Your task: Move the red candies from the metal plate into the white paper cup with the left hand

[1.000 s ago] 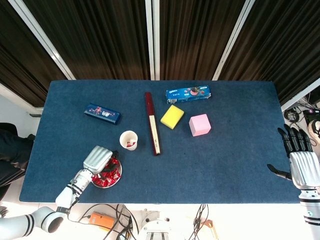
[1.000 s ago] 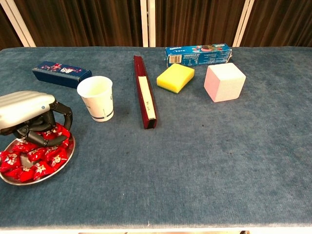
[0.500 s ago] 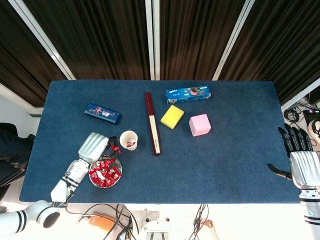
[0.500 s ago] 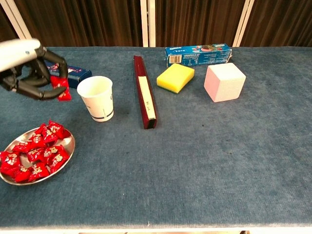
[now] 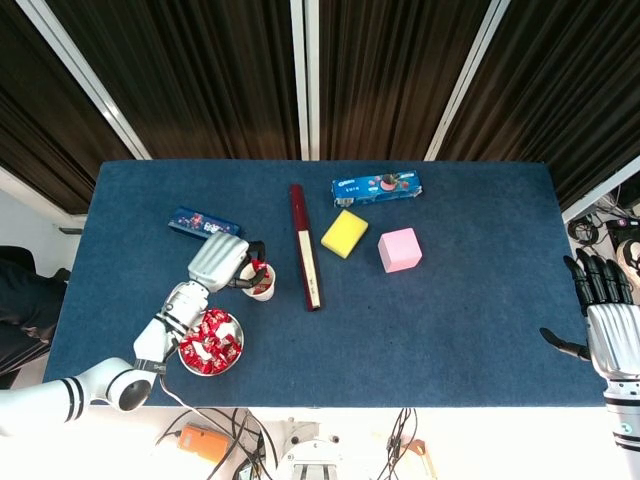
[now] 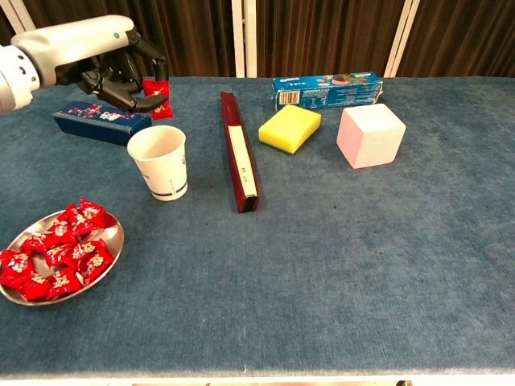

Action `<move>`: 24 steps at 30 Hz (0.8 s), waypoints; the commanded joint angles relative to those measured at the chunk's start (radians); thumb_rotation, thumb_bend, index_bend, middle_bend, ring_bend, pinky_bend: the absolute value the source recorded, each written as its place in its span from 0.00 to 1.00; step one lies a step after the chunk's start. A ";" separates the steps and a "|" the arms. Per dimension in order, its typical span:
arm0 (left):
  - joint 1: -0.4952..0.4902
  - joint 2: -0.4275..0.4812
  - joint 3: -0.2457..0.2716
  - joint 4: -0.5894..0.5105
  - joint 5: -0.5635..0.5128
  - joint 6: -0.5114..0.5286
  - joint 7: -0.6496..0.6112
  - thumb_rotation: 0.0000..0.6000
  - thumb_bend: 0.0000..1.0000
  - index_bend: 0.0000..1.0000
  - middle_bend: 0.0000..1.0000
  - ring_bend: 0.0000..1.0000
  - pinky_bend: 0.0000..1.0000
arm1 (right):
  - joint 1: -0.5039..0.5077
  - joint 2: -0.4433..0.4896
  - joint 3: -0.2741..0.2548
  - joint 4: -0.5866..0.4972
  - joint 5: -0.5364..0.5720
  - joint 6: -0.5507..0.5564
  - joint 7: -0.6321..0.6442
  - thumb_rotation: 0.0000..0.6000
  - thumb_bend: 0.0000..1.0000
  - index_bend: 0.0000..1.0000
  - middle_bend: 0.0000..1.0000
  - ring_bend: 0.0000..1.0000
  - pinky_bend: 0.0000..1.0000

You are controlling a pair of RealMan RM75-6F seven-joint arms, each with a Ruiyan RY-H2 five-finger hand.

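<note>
Risen from the metal plate (image 5: 212,343) and carried across to hang over the white paper cup (image 5: 259,281), with one red candy (image 5: 258,271) brought along: so much for the left hand (image 5: 220,261) since the earlier frames. Seen from the head view, fingers (image 5: 250,262) curled down over the cup's mouth, candy showing red right at the rim, though impossible to say from above whether directly over the opening or a little off it. Far off at the right edge of the table (image 5: 460,300), right hand (image 5: 604,322) idle, fingers spread, holding nothing. From the chest view, left hand (image 6: 103,60) well above the cup (image 6: 160,162), candy (image 6: 156,89) pinched at the fingertips (image 6: 143,102) and dangling just beyond them, toward the cup's far side (perhaps behind the rim, not above the centre). Likely trouble: released from that height and that offset, could clip the rim and bounce onto the table, or land near the dark blue box (image 6: 100,121); a light wrapper could also cling to the fingers. Rest of the red candies (image 6: 56,253) heaped on the plate (image 6: 113,249), near edge of the table, well short of finished.
</note>
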 commanded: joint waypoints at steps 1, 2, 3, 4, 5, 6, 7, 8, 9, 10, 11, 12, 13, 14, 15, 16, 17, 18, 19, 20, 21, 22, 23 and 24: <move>-0.008 -0.005 0.016 0.007 -0.056 -0.023 0.058 0.91 0.27 0.51 0.97 0.87 0.75 | 0.001 -0.001 0.000 0.001 0.001 -0.002 0.000 1.00 0.16 0.00 0.05 0.00 0.00; -0.003 -0.003 0.019 -0.002 -0.067 -0.016 0.068 0.91 0.23 0.46 0.97 0.87 0.75 | 0.002 -0.002 0.000 0.001 0.001 -0.004 0.000 1.00 0.16 0.00 0.05 0.00 0.00; 0.001 -0.001 0.022 -0.009 -0.072 -0.009 0.074 0.90 0.19 0.42 0.97 0.87 0.75 | 0.003 -0.002 0.000 0.001 0.000 -0.005 0.000 1.00 0.16 0.00 0.05 0.00 0.00; 0.006 0.001 0.024 -0.015 -0.073 0.002 0.077 0.89 0.17 0.39 0.97 0.87 0.75 | 0.004 -0.002 0.001 0.000 -0.001 -0.005 -0.001 1.00 0.16 0.00 0.05 0.00 0.00; 0.013 0.005 0.028 -0.023 -0.071 0.017 0.080 0.87 0.15 0.36 0.97 0.87 0.75 | 0.005 -0.003 0.001 -0.001 -0.003 -0.007 -0.003 1.00 0.16 0.00 0.05 0.00 0.00; 0.019 0.009 0.030 -0.030 -0.067 0.029 0.081 0.87 0.14 0.34 0.97 0.87 0.75 | 0.006 -0.003 0.001 -0.003 -0.004 -0.007 -0.004 1.00 0.16 0.00 0.05 0.00 0.00; 0.029 0.018 0.034 -0.042 -0.057 0.049 0.077 0.87 0.14 0.33 0.97 0.86 0.75 | 0.008 -0.003 0.001 -0.005 -0.006 -0.008 -0.007 1.00 0.16 0.00 0.05 0.00 0.00; 0.038 0.027 0.037 -0.053 -0.048 0.066 0.073 0.86 0.14 0.33 0.97 0.86 0.75 | 0.008 -0.003 0.002 -0.006 -0.007 -0.008 -0.008 1.00 0.16 0.00 0.05 0.00 0.00; 0.048 0.039 0.043 -0.065 -0.036 0.082 0.071 0.86 0.14 0.33 0.97 0.86 0.75 | 0.009 -0.003 0.002 -0.007 -0.007 -0.008 -0.009 1.00 0.16 0.00 0.05 0.00 0.00; 0.060 0.053 0.048 -0.080 -0.024 0.101 0.068 0.86 0.15 0.33 0.97 0.86 0.75 | 0.010 -0.003 0.003 -0.008 -0.008 -0.008 -0.010 1.00 0.16 0.00 0.05 0.00 0.00; 0.079 0.073 0.057 -0.100 -0.008 0.128 0.064 0.86 0.17 0.33 0.97 0.86 0.75 | 0.011 -0.003 0.004 -0.009 -0.009 -0.008 -0.011 1.00 0.16 0.00 0.05 0.00 0.00; 0.095 0.088 0.065 -0.114 0.005 0.151 0.061 0.86 0.18 0.33 0.97 0.86 0.75 | 0.012 -0.003 0.004 -0.010 -0.010 -0.009 -0.012 1.00 0.16 0.00 0.05 0.00 0.00; 0.118 0.106 0.077 -0.129 0.023 0.184 0.054 0.86 0.19 0.34 0.97 0.86 0.75 | 0.013 -0.002 0.004 -0.011 -0.011 -0.010 -0.012 1.00 0.16 0.00 0.05 0.00 0.00; 0.136 0.117 0.088 -0.137 0.036 0.207 0.047 0.86 0.19 0.36 0.97 0.86 0.75 | 0.014 -0.002 0.004 -0.012 -0.012 -0.010 -0.012 1.00 0.16 0.00 0.05 0.00 0.00; 0.155 0.127 0.100 -0.143 0.047 0.228 0.040 0.86 0.19 0.37 0.97 0.86 0.75 | 0.015 -0.002 0.005 -0.012 -0.012 -0.010 -0.013 1.00 0.16 0.00 0.05 0.00 0.00; 0.179 0.138 0.116 -0.147 0.061 0.254 0.028 0.86 0.19 0.38 0.97 0.86 0.75 | 0.016 -0.002 0.006 -0.012 -0.012 -0.010 -0.013 1.00 0.16 0.00 0.05 0.00 0.00; 0.196 0.145 0.129 -0.148 0.069 0.270 0.020 0.86 0.19 0.40 0.97 0.86 0.75 | 0.016 -0.002 0.006 -0.012 -0.013 -0.011 -0.013 1.00 0.16 0.00 0.05 0.00 0.00; 0.212 0.150 0.142 -0.150 0.072 0.282 0.015 0.86 0.19 0.40 0.97 0.86 0.75 | 0.017 -0.002 0.006 -0.012 -0.013 -0.011 -0.013 1.00 0.16 0.00 0.05 0.00 0.00; 0.231 0.157 0.159 -0.153 0.075 0.293 0.012 0.86 0.20 0.41 0.97 0.86 0.75 | 0.018 -0.002 0.006 -0.013 -0.014 -0.013 -0.014 1.00 0.16 0.00 0.05 0.00 0.00; 0.243 0.160 0.170 -0.155 0.078 0.300 0.009 0.86 0.19 0.42 0.97 0.86 0.75 | 0.019 -0.002 0.006 -0.013 -0.015 -0.013 -0.014 1.00 0.16 0.00 0.05 0.00 0.00; 0.253 0.159 0.179 -0.154 0.084 0.306 0.005 0.86 0.19 0.43 0.97 0.86 0.75 | 0.020 -0.002 0.006 -0.014 -0.016 -0.014 -0.014 1.00 0.16 0.00 0.05 0.00 0.00; 0.262 0.152 0.190 -0.146 0.096 0.310 -0.003 0.86 0.20 0.44 0.97 0.86 0.75 | 0.021 -0.003 0.006 -0.015 -0.018 -0.014 -0.015 1.00 0.16 0.00 0.05 0.00 0.00; 0.265 0.145 0.200 -0.134 0.105 0.306 -0.007 0.86 0.20 0.44 0.97 0.86 0.75 | 0.021 -0.003 0.005 -0.015 -0.020 -0.013 -0.016 1.00 0.16 0.00 0.05 0.00 0.00; 0.265 0.135 0.208 -0.121 0.115 0.299 -0.010 0.86 0.20 0.44 0.97 0.86 0.75 | 0.021 -0.003 0.005 -0.016 -0.022 -0.013 -0.016 1.00 0.16 0.00 0.05 0.00 0.00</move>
